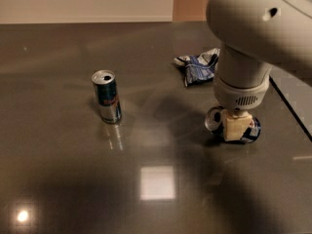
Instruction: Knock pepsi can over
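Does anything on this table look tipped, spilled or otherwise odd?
Yes. The pepsi can lies on its side at the right, top facing left, with the gripper down against it. A crumpled wrapper lies behind it. The slim can stands upright; no spill shows.

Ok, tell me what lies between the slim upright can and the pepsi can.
Only bare dark tabletop, seen in the camera view. The slim can stands left; the pepsi can lies on its side at right, the gripper directly over it.
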Motion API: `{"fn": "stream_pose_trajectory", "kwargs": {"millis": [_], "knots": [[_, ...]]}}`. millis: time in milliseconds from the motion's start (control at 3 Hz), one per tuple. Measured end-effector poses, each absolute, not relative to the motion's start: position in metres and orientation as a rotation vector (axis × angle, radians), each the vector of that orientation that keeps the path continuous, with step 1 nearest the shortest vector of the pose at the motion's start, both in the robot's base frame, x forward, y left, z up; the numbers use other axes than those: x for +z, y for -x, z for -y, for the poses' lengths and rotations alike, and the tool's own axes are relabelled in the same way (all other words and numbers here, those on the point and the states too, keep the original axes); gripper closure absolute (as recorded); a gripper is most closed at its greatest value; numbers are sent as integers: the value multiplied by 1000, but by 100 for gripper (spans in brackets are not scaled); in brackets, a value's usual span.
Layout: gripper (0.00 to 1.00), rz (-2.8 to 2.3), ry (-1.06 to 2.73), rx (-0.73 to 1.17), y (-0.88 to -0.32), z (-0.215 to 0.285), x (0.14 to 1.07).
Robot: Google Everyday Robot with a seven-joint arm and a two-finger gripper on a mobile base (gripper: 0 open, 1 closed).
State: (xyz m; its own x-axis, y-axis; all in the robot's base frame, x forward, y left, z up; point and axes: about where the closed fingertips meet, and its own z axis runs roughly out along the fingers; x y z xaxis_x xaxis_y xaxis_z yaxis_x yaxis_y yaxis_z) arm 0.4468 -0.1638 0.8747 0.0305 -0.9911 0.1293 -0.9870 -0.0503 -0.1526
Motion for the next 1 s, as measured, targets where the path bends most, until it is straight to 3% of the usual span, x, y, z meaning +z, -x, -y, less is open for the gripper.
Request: {"fn": "stream_pose_trajectory", "kwargs": {"millis": [667, 1000], "knots": [[11, -2142, 2300, -344, -441, 161, 862], [0, -2127, 2321, -336, -439, 160, 858]]}}
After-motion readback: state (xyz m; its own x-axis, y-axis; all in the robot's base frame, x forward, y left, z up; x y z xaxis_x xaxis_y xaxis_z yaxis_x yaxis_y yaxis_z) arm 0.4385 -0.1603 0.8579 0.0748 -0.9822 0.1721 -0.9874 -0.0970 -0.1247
